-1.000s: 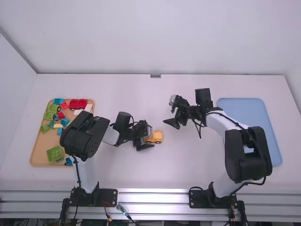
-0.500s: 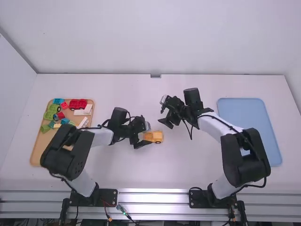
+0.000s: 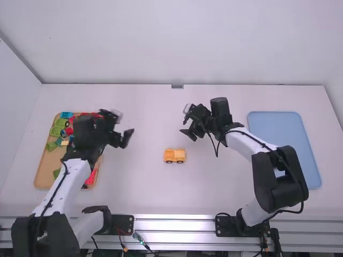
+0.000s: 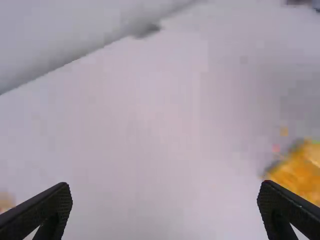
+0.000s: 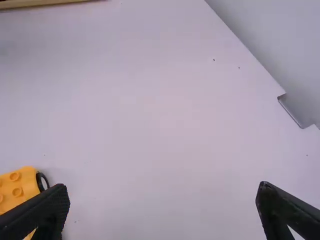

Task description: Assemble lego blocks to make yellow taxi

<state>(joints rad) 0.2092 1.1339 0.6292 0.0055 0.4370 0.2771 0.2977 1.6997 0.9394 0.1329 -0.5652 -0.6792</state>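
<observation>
White table spreads under pale walls, the wooden tray of blocks at nine o'clock, the blue tray at three. Near the middle sits the yellow wheeled piece. From it, the left gripper is between nine and ten o'clock, the right gripper at one; both have jaws spread, released.

Yellow vehicle blurred, cut off in left wrist view.
</observation>
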